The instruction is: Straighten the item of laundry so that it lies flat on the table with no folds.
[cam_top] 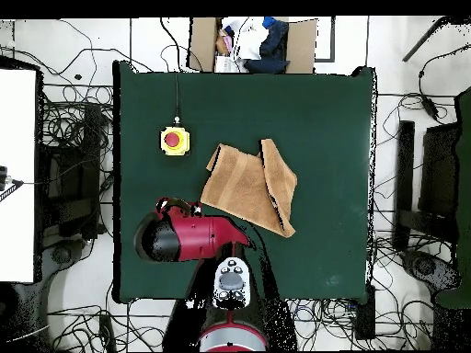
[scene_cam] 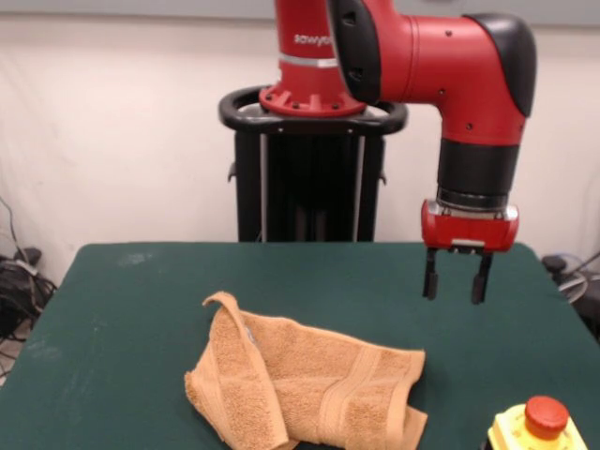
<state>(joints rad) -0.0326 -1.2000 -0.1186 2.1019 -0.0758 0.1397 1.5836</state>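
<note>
- Spread apart and holding nothing, the two dark fingers of the gripper point(scene_cam: 456, 277) point straight down, hanging in the air above the table point(scene_cam: 122, 309).
- From the front view I see the gripper off to the picture's right of the towel point(scene_cam: 305, 384), clear of it and not touching the cloth.
- From overhead, I can only make out the red arm point(cam_top: 189, 236) reaching out from the base at the bottom edge; its bulk hides the gripper there.
- Towel lies near the middle of the green top, crumpled rather than flat: one side is folded over onto the rest, and a corner curls upward at the picture's left in the front view.
- I can see the woven band running across the towel's right part in the front view.
- A yellow box with a red button point(scene_cam: 541, 425) sits on the table beside the towel, apart from it; a cable runs from it toward the table's edge in the overhead view.
</note>
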